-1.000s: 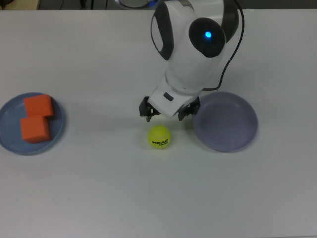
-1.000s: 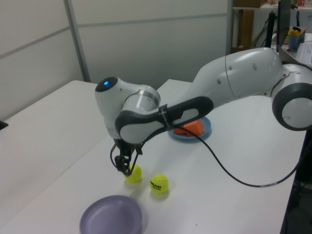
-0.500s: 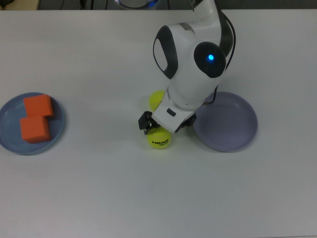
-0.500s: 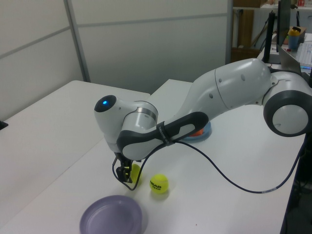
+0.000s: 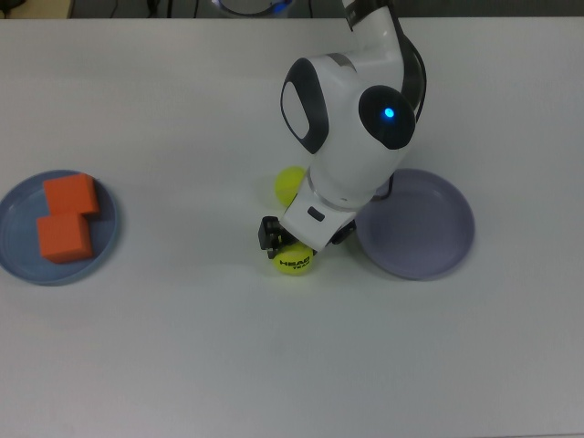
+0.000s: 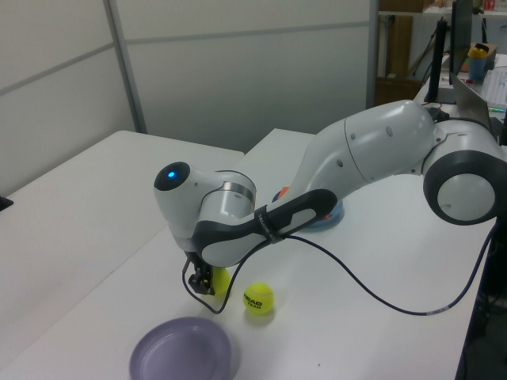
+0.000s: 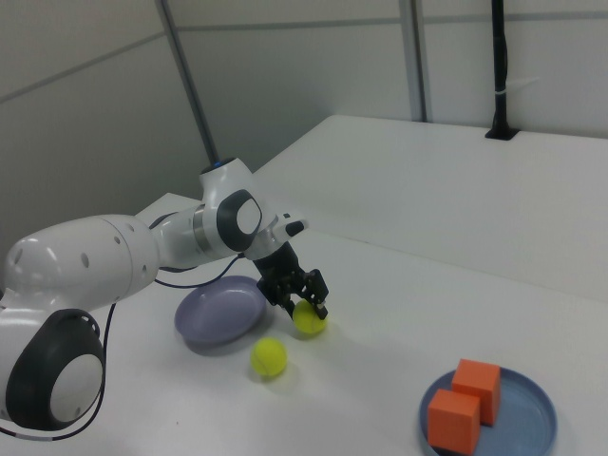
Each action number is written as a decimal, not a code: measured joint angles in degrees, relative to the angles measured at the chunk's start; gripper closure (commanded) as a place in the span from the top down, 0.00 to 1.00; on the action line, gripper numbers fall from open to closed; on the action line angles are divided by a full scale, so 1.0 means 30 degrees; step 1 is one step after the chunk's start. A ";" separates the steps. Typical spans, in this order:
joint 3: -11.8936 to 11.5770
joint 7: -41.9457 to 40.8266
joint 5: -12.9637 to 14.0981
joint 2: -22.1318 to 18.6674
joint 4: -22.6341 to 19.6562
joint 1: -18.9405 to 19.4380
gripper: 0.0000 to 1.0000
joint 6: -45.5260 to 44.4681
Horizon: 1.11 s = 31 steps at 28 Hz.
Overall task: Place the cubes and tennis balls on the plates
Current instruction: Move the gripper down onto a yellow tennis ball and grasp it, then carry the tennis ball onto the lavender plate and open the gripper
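Since the earlier frames the gripper (image 5: 294, 245) has come down from above and beyond the "HEAD" ball and now sits low over it, its wrist hiding much of the ball in the top view, while the second ball, hidden a second ago, shows again past the arm.

Near the middle of the top view, the lettered tennis ball (image 5: 294, 261) lies on the white table (image 5: 182, 365), directly under the gripper. One dark finger (image 5: 270, 234) stands at the ball's upper left edge in the top view; the other is hidden by the white wrist. In the right view the fingers straddle that ball (image 7: 306, 318) and the jaws are closed on it. The ball rests on the table.

The other tennis ball (image 5: 290, 184) lies just above the first in the top view, partly covered by the arm, and apart from the gripper. In the right view it (image 7: 269, 357) sits lower left of the gripped-around ball.

The lavender-grey plate (image 5: 429, 228) lies just right of the gripper in the top view, nothing on it. The light blue plate (image 5: 18, 246) sits at the top view's far left edge, well apart, carrying both orange cubes (image 5: 66, 219), which touch each other.
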 measured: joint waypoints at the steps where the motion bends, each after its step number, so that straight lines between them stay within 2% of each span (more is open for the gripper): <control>1: 0.0004 0.0006 0.0000 -0.0005 0.0043 0.0000 0.00 0.0003; 5: 0.0066 0.0077 0.0031 -0.0145 0.0450 0.0005 0.00 0.0022; 8: 0.0335 0.0098 0.0546 -0.0522 0.0795 0.0013 0.00 0.0024; 11: 0.1000 0.0201 0.1018 -0.0976 0.0888 0.0001 0.00 -0.0008; 16: 0.2856 0.1163 0.1064 -0.1515 0.0809 0.0181 0.00 -0.1112; 20: 0.3276 0.1911 0.1020 -0.1518 0.0463 0.0716 0.00 -0.1841; 21: 0.3279 0.2181 0.1007 -0.1494 0.0251 0.0983 0.05 -0.2007; 22: 0.3280 0.2359 0.0996 -0.1481 0.0071 0.1149 0.13 -0.2093; 23: 0.3280 0.2495 0.0992 -0.1469 -0.0116 0.1280 0.29 -0.2172; 24: 0.3280 0.2603 0.0991 -0.1460 -0.0324 0.1376 0.55 -0.2237; 25: 0.3280 0.2769 0.0988 -0.1446 -0.0524 0.1448 1.00 -0.2263; 31: 0.3277 0.4042 0.0945 -0.1356 -0.1004 0.1603 1.00 -0.2264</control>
